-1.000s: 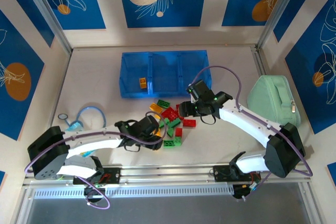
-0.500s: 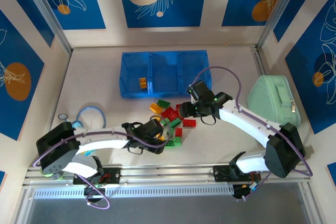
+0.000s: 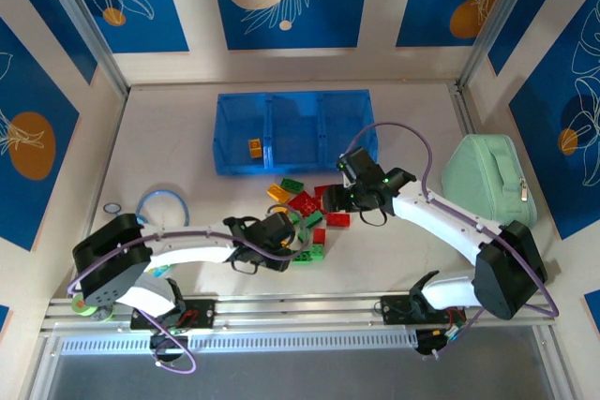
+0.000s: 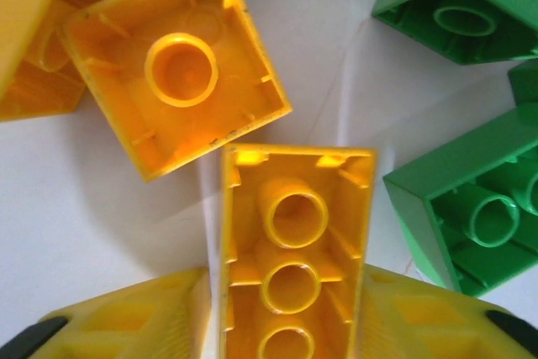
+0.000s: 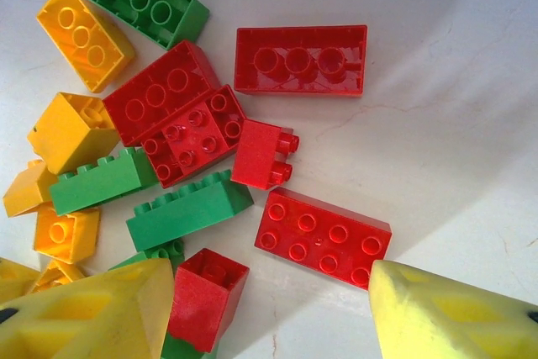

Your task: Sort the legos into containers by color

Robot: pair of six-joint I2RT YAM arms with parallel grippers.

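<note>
The legos lie in a loose red, green and yellow pile in front of the containers, a blue tray of three compartments. One orange lego sits in the left compartment. My left gripper is at the pile's near-left edge. In the left wrist view its yellow fingers flank the long sides of an upturned yellow lego, and the left gripper is closing on it. My right gripper hangs open over the pile's right side, with a flat red lego and a small red lego between its fingertips.
A mint-green pouch lies at the right. A blue cable loop and a small ring lie at the left. Green legos and another upturned yellow one crowd round the lego between the left fingers.
The left arm has come down at the pile and its jaws are closing on the yellow lego. The right gripper has stayed over the red legos, its jaws slightly narrower.
</note>
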